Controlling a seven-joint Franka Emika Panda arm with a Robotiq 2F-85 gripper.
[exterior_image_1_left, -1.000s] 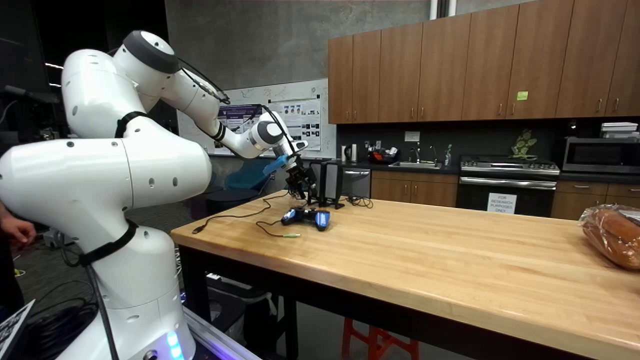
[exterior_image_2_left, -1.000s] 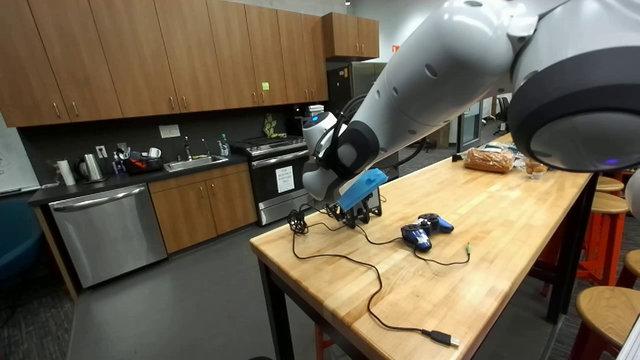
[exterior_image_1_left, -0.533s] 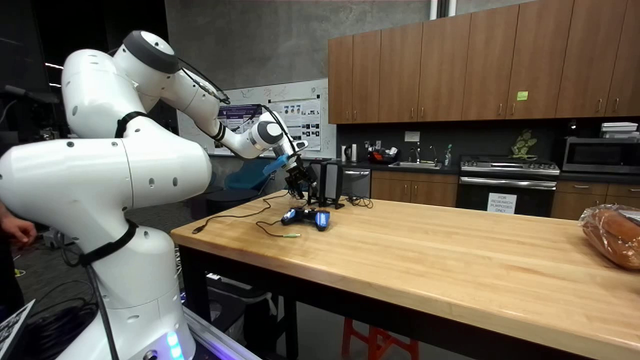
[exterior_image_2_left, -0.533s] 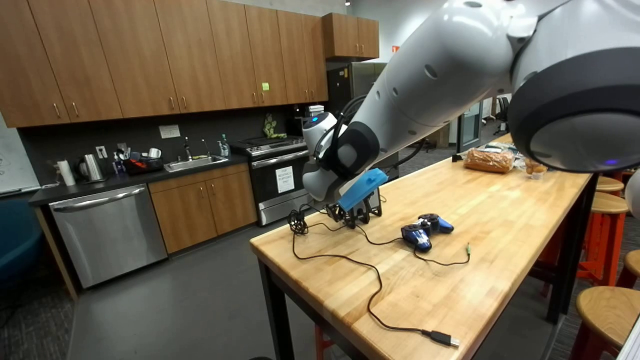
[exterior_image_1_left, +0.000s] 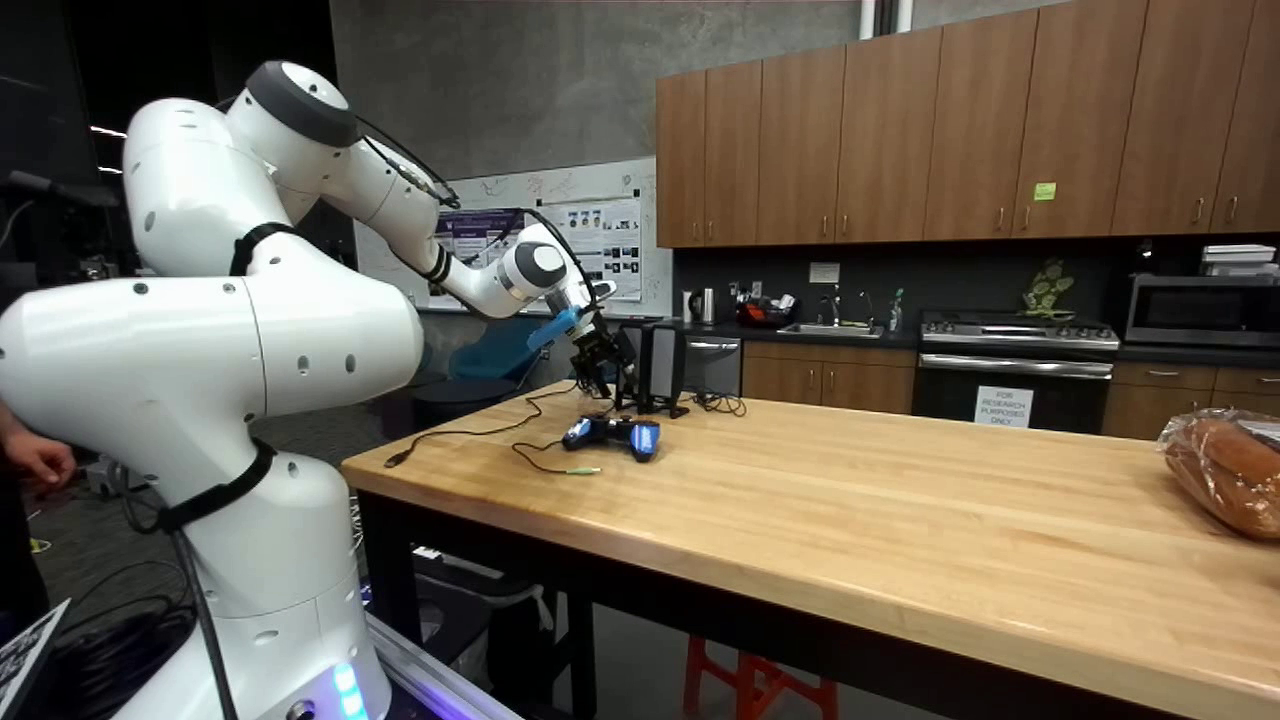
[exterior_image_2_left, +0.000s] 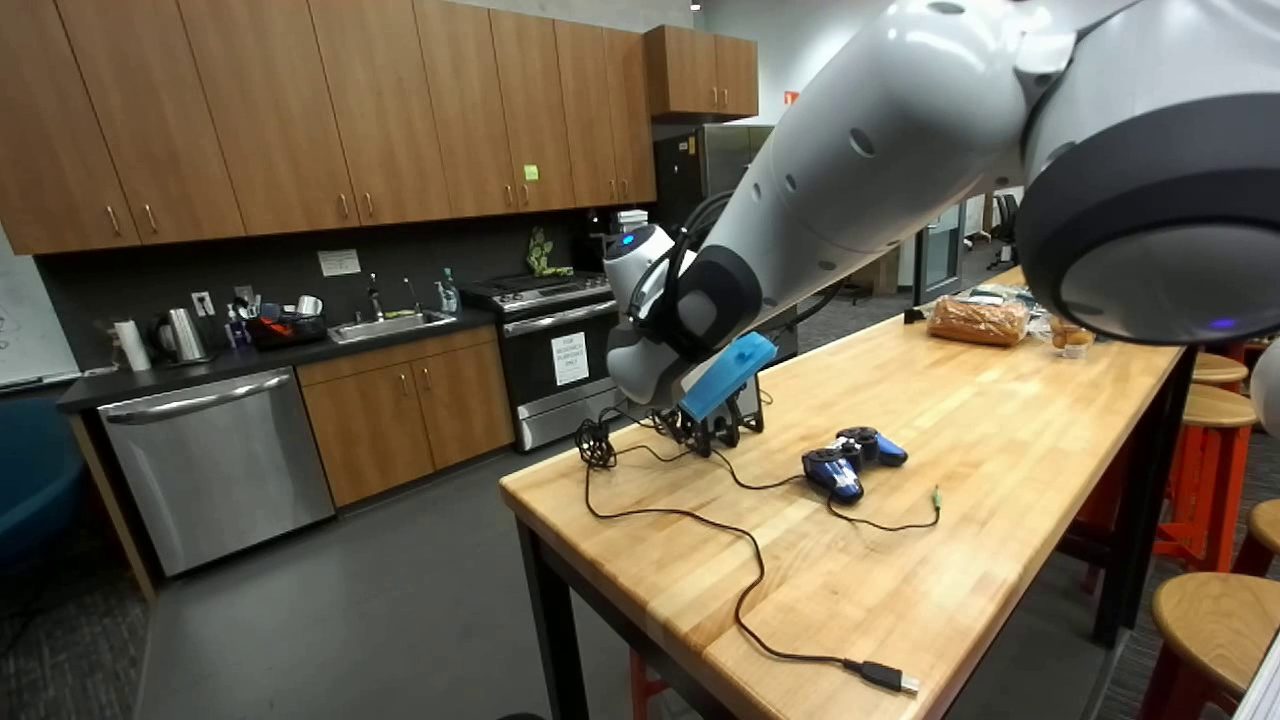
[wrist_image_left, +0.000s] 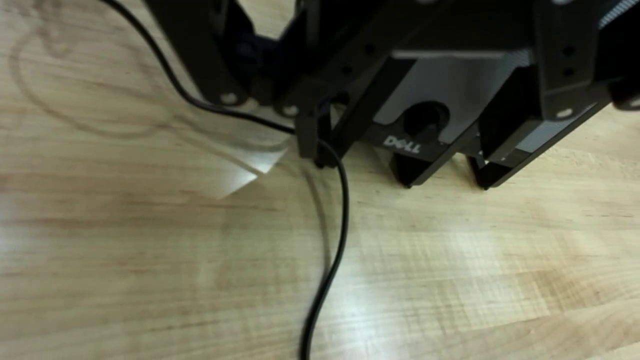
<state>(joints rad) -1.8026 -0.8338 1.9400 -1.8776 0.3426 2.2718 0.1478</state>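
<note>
In the wrist view my gripper (wrist_image_left: 407, 137) comes in from the top, open, with its dark fingers (wrist_image_left: 306, 135) wide apart. Between and beyond them appears a grey and black Dell speaker (wrist_image_left: 440, 80); whether the fingers touch it I cannot tell. A thin black cable (wrist_image_left: 345, 200) runs behind the left fingertip and down over the wood. In an exterior view my gripper (exterior_image_1_left: 602, 365) points down beside the upright speakers (exterior_image_1_left: 662, 365). Elsewhere the speaker (exterior_image_2_left: 745, 410) is mostly covered by the wrist and its blue piece (exterior_image_2_left: 728, 375), which also hides most of the fingers.
A blue game controller (exterior_image_2_left: 850, 462) lies near the speakers, beside a green audio plug (exterior_image_2_left: 937, 500). One cable ends in a USB plug (exterior_image_2_left: 880, 675) by the corner of the wooden table (exterior_image_2_left: 660, 560). Coiled cable (exterior_image_2_left: 596, 445) sits at the table edge. Bagged bread (exterior_image_1_left: 1225, 475) is farther off.
My wrist has barely moved beside the speakers. The controller, cables and speakers have stayed where they were.
</note>
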